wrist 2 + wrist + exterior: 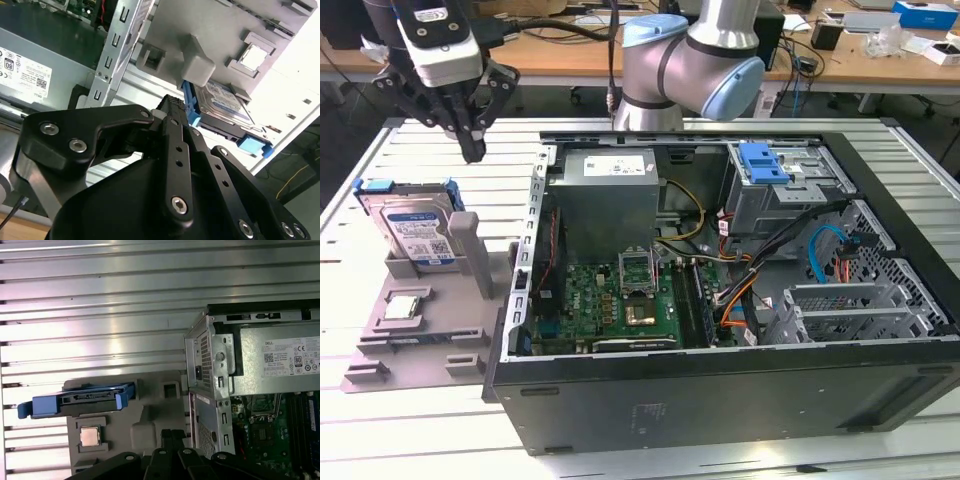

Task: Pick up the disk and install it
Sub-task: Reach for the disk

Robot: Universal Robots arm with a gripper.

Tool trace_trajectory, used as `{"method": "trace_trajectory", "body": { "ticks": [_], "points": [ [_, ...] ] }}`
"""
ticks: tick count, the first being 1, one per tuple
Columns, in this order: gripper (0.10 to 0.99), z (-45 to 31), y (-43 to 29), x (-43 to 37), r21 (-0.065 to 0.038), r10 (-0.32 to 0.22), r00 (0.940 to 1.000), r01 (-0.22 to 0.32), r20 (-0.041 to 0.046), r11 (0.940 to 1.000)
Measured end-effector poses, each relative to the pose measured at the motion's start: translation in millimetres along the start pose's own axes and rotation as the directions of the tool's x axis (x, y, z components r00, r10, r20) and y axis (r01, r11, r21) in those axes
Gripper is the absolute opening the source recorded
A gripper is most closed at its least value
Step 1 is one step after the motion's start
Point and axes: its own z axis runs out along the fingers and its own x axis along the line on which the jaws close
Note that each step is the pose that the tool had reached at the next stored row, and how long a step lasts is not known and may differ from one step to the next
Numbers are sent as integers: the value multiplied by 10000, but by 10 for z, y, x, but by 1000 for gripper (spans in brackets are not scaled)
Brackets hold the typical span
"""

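One arm: a single end effector [472, 150] hung in the air over the tabletop [360, 420], outside the computer case [720, 390].
End effector state: fingers drawn together at the tips, with nothing held between them; the second wrist view showed the same closed tips [172, 103].
Disk location: the disk [415, 228] stood on edge in a slot of the grey fixture [420, 335] on the tabletop, leaning back a little. Its label faced the exterior camera and its blue bracket ran along the upper edge.
Direction from end effector: the disk lay below the fingertips and toward the exterior view's left of them, apart, with no contact.
Long axis: in the first wrist view the disk [82, 401] was seen edge-on from above, as a thin blue bar running parallel to the tabletop slats.
Neighbouring part: a processor chip [402, 307] lay flat on the same fixture, near the disk and not touching it.
Drive cage: the grey cage with the blue latch [765, 165] sat inside the computer case, well apart from the disk toward the exterior view's right.
Task state (judged): disk not yet picked up and not installed.
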Motion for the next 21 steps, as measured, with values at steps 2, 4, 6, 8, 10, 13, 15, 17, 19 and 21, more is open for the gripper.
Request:
{"method": "trace_trajectory", "body": {
  "ticks": [2, 4, 6, 8, 10, 13, 15, 17, 19, 21],
  "points": [
    [106, -1, -3, 46, 0, 0, 10000, 0, 0, 10000],
    [106, -3, -7, 95, 0, 1, 10000, -1, 0, 10000],
    [106, -3, -10, 132, 0, 1, 10000, -1, 0, 10000],
    [106, -5, -13, 174, 0, 1, 10000, -1, 0, 10000],
    [106, -6, -16, 216, 0, 0, 10000, 0, 0, 10000],
    [106, -7, -21, 278, 0, 0, 10000, 0, 0, 10000],
    [106, -9, -23, 313, 0, 1, 10000, -1, 0, 10000],
    [106, -9, -26, 356, 0, 1, 10000, -1, 0, 10000],
    [106, -10, -29, 389, 0, 1, 10000, -1, 0, 10000],
    [106, -11, -31, 418, 0, 0, 10000, 0, 0, 10000]
  ]
}}
